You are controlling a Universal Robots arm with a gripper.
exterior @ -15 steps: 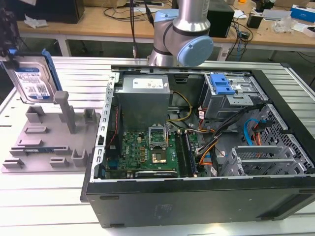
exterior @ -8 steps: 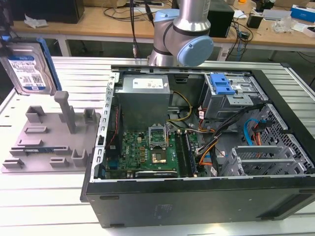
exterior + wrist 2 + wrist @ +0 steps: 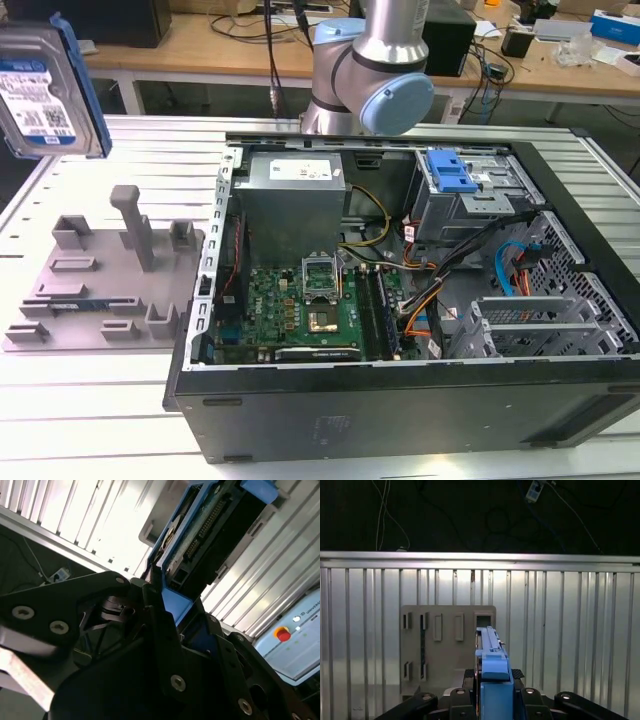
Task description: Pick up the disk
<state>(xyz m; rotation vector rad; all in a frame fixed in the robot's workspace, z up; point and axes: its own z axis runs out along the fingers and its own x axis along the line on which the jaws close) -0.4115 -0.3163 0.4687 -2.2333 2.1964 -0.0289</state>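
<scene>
Gripper clamped on my disk, held edgewise, long axis running straight out from the fingers.

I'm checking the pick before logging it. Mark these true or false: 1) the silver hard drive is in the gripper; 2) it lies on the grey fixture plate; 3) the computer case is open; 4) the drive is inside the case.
1) True: the gripper is shut on the silver blue-railed hard drive.
2) False: it is up in the air, off the grey fixture plate.
3) True: the black computer case is open.
4) False: the drive is outside it, toward the exterior view's left.
</scene>
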